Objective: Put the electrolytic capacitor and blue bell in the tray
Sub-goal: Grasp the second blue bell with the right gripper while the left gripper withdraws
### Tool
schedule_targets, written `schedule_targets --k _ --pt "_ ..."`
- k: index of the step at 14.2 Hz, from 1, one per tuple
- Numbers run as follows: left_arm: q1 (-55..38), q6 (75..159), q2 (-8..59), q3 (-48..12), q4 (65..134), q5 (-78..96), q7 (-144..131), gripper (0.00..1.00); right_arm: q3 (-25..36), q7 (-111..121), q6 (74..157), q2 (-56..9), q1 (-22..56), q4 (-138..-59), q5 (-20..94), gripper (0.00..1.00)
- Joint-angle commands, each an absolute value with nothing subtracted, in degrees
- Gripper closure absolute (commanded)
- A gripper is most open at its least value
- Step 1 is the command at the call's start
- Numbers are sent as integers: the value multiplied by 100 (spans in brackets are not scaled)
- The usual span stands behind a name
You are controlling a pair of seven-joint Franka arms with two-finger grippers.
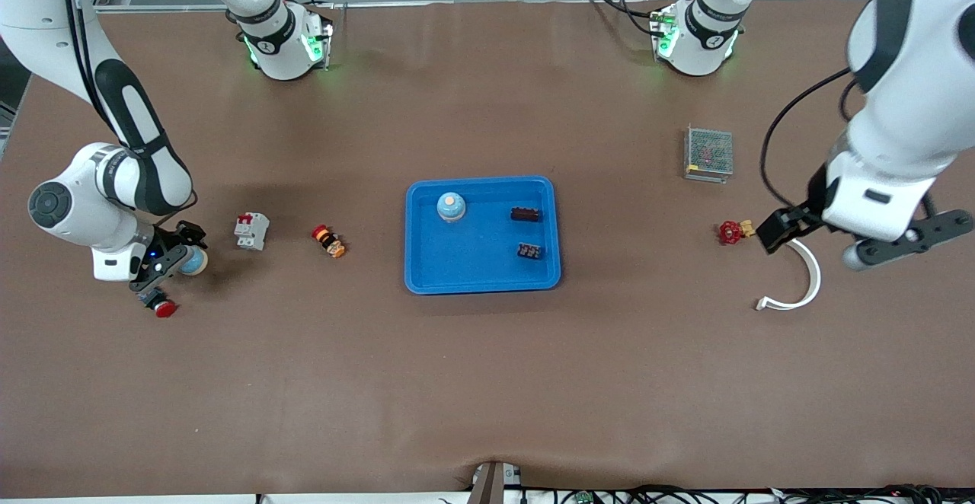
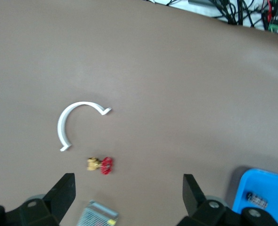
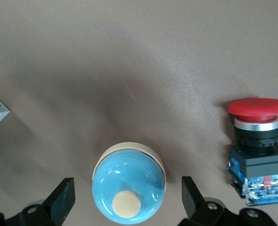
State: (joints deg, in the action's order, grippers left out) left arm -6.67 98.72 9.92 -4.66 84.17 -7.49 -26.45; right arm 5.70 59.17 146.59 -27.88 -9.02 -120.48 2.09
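**Fingers spread, both grippers empty**

Fingers (image 3: 63,200) of the right gripper (image 3: 125,200) stand wide either side of a blue bell (image 3: 128,188) on the tabletop (image 1: 487,382), beside a red pushbutton (image 3: 259,143). Left gripper (image 2: 129,195), equally wide, hangs over a red valve (image 2: 101,164) and white clip (image 2: 75,122). Tray (image 1: 426,275) holds another bell (image 1: 450,206) and two dark parts (image 1: 525,215).

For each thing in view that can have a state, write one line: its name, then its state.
tray: holds a bell and two dark parts.
blue bell: upright on the table, between open fingers.
right gripper: open, around the bell.
left gripper: open, empty, above the table.
red push button: on its side.
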Motion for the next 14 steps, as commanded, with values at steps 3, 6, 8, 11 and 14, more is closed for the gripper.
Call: schedule_targets --k 3,6,8,11,14 --pt "-642 9186 493 -281 8525 -598 -1574 0 475 6003 14897 -2892 -1002 -12103 281 0" --pt "-650 8817 369 -290 8508 -606 -1258 0 475 6003 14959 -2927 -1002 -12094 281 0" --pt "-589 8789 273 -264 8534 -589 -1030 0 475 6003 14950 -2927 -993 -12094 281 0" --pt "-449 8754 62 -176 8665 -353 -677 0 475 5994 14950 -2927 -993 -12094 281 26" --pt "-448 8780 -167 -149 8964 -281 -642 0 475 5985 14950 -2927 -984 -12085 281 48"
